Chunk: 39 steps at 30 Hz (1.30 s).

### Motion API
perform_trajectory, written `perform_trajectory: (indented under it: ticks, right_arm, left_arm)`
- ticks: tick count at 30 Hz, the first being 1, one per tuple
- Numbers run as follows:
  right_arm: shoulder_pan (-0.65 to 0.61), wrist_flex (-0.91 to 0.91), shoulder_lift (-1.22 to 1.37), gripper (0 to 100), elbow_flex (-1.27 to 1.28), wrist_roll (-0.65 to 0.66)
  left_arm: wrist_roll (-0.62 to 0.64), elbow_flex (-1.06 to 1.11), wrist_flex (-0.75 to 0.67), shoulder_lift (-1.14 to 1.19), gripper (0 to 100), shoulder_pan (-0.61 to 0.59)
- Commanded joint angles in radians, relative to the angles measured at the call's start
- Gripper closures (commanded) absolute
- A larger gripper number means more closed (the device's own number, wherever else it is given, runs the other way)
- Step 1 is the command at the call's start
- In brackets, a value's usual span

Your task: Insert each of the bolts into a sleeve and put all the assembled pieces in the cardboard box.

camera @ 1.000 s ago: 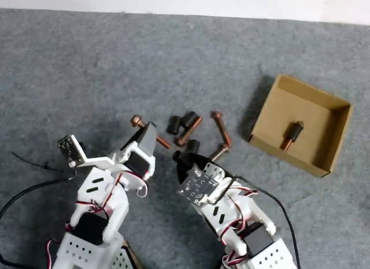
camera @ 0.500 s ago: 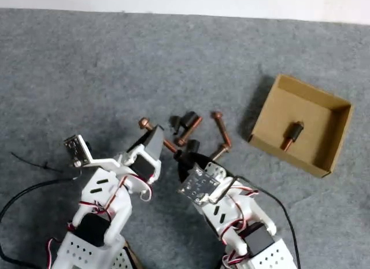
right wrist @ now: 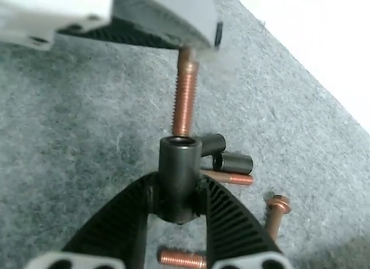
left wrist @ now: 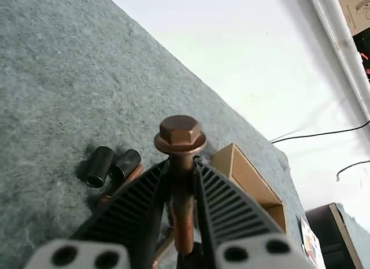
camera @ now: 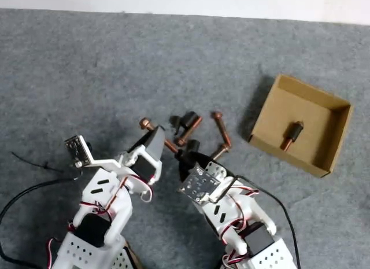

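My left gripper (left wrist: 180, 165) is shut on a copper bolt (left wrist: 180, 134), gripping its shank below the hex head. My right gripper (right wrist: 177, 191) is shut on a black sleeve (right wrist: 180, 159) with its open end facing the bolt tip (right wrist: 185, 101), which hangs just outside the opening. In the high view the left gripper (camera: 157, 139) and bolt (camera: 145, 125) meet the right gripper (camera: 182, 159) at the table's middle. Two loose sleeves (right wrist: 234, 163) lie together by a loose bolt (right wrist: 225, 177). The cardboard box (camera: 324, 110) holds one assembled piece (camera: 292, 135).
Two more loose bolts (camera: 219, 127) lie on the grey carpet between the grippers and the box, one (camera: 218, 151) close to the right arm. The box stands at the right. A black cable (camera: 29, 165) runs along the left side.
The left gripper has carried the bolt to the right, bringing its tip close to the sleeve in the right gripper. The right arm has hardly moved.
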Motion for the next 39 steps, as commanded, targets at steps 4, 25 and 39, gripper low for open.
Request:
perform_trajectory:
  ticks: [4,25,39]
  right_arm:
    - [0.008,-0.03,-0.013,99.4,0.145,0.011]
    - [0.01,-0.016,-0.013,99.4,0.143,0.014]
    - [0.027,-0.018,-0.013,99.4,0.143,0.014]
  left_arm:
    - [-0.003,-0.039,-0.021,-0.021,99,0.033]
    - [0.0,-0.088,0.06,-0.021,99,0.067]
    - [0.002,-0.151,0.184,-0.021,99,0.119]
